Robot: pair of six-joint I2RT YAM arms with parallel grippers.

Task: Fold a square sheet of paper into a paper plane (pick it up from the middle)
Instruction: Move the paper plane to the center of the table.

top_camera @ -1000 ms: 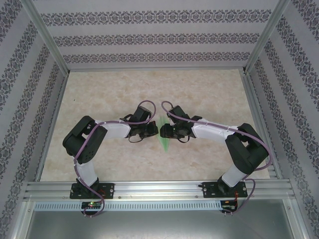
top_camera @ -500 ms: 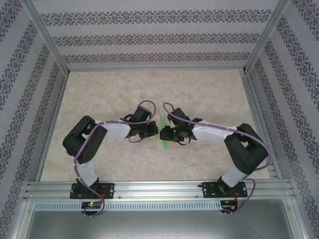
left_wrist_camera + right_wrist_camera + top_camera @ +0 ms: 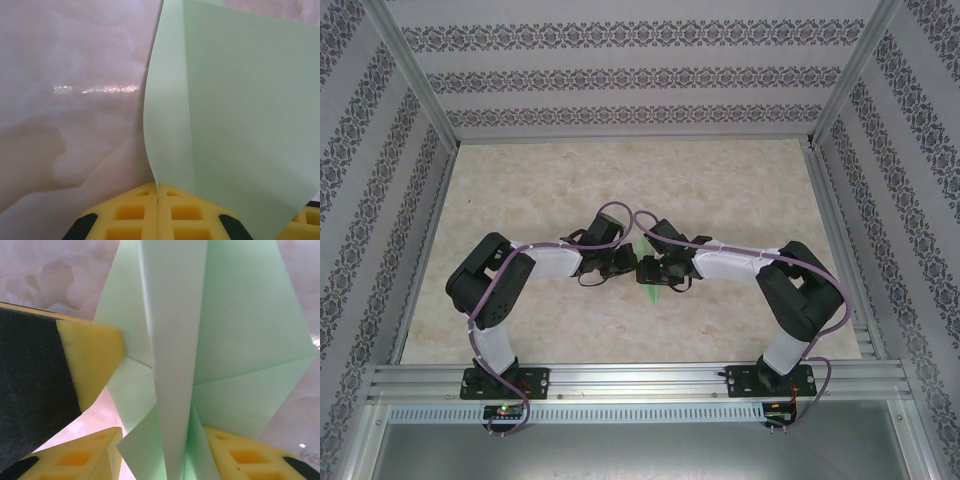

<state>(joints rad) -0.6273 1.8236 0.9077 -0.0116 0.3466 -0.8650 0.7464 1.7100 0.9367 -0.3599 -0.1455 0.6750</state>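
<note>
The pale green square sheet of paper (image 3: 240, 330) is folded into a creased wedge with a raised centre ridge, a rough paper plane shape. It rests on the table between the two grippers, and a green tip (image 3: 651, 292) pokes out below them. My left gripper (image 3: 158, 186) is shut on one thin edge of the paper (image 3: 235, 110). My right gripper (image 3: 162, 442) is open, with its yellow fingers (image 3: 95, 452) on either side of the folded ridge. In the top view the left gripper (image 3: 624, 265) and the right gripper (image 3: 650, 270) nearly touch at mid-table.
The marble-patterned tabletop (image 3: 720, 190) is walled by patterned panels and aluminium posts. The left gripper's yellow and black finger (image 3: 85, 360) is close beside the paper in the right wrist view. An aluminium rail (image 3: 640, 378) carries both arm bases.
The right arm has reached leftward, bringing its gripper up against the left gripper and around the paper. The left arm and its grip are unchanged.
</note>
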